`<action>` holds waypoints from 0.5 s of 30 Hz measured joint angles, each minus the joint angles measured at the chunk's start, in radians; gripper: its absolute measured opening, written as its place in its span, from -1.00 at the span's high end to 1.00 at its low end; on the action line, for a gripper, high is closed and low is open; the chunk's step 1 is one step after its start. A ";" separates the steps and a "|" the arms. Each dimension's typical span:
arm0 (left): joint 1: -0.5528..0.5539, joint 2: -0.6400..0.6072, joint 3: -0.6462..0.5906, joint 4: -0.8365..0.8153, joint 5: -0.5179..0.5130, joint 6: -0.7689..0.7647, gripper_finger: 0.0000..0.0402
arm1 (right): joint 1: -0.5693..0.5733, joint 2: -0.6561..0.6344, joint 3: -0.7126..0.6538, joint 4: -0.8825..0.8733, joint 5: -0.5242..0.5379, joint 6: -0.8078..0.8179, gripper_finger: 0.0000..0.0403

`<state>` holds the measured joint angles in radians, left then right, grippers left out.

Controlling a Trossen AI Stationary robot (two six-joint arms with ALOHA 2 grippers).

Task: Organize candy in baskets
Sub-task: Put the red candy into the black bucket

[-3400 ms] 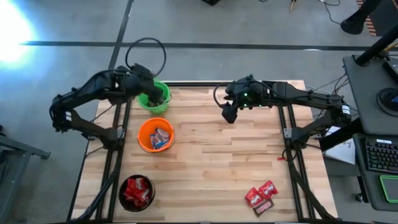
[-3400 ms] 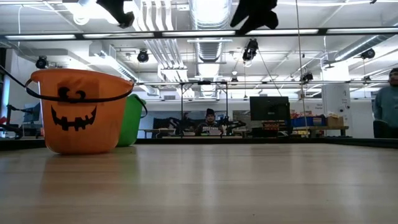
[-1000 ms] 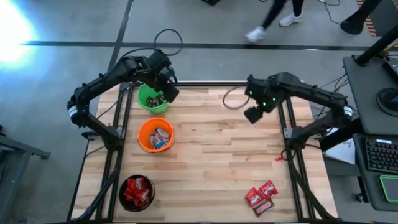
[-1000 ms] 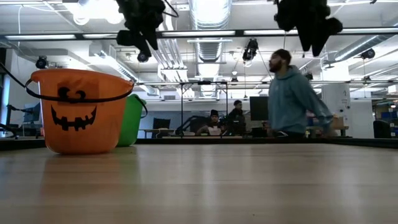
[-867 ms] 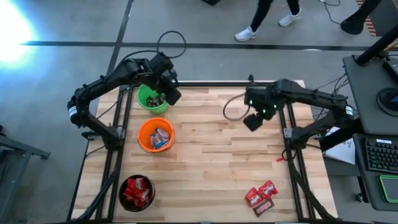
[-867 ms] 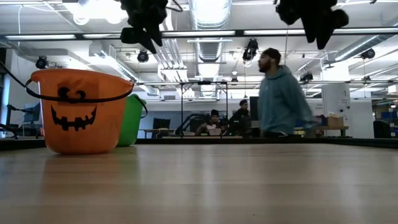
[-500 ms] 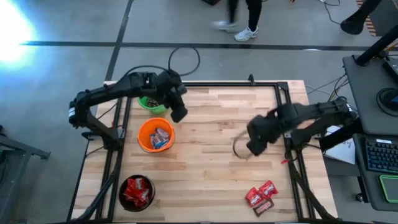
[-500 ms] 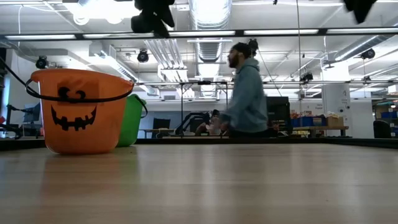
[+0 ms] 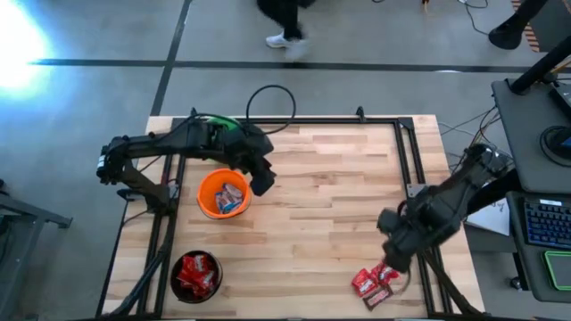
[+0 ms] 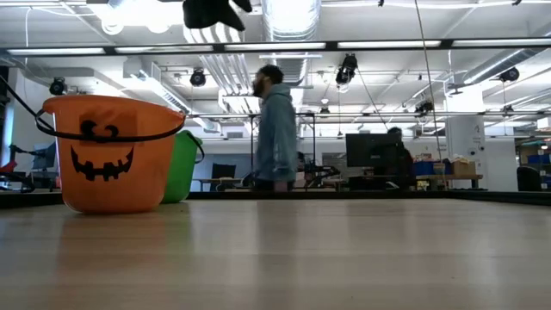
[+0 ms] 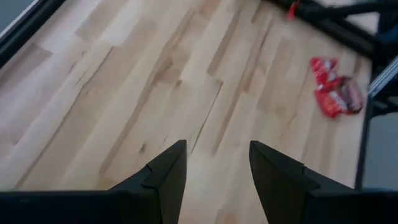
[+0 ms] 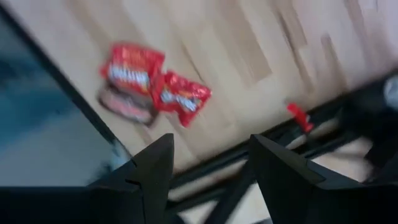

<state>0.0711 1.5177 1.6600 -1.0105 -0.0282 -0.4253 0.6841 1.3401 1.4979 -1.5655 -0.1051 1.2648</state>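
Note:
Three loose candies, two red and one dark brown, lie on the table near its right near corner. They also show in the right wrist view and the left wrist view. My right gripper hangs open and empty high above and beside them. My left gripper is open and empty over bare wood, right of the orange basket, which holds candy. The black basket holds red candy. The green basket is mostly hidden under my left arm.
In the low view the orange basket stands in front of the green one. A black frame rail runs along the table's right edge, close to the candy. A person walks behind the table. Bare wood lies in the table's middle.
My right gripper has swung from the table's far middle toward the right near corner and come down over the loose candy. My left gripper has moved from over the green basket toward the near edge, past the orange basket's right side. A person has walked leftward behind the table.

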 joint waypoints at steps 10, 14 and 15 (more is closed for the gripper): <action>-0.057 0.000 0.000 0.197 -0.109 -0.155 0.22 | 0.133 0.056 -0.049 -0.005 -0.024 -0.624 0.00; -0.096 0.000 0.000 0.282 -0.176 -0.212 0.22 | 0.197 0.010 -0.085 -0.006 -0.025 -0.666 0.00; -0.108 0.000 0.000 0.301 -0.196 -0.226 0.22 | 0.210 -0.006 -0.098 -0.005 -0.027 -0.633 0.00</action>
<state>-0.0371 1.5177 1.6600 -0.7098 -0.2238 -0.6515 0.8946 1.3345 1.4003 -1.5707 -0.1318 0.6321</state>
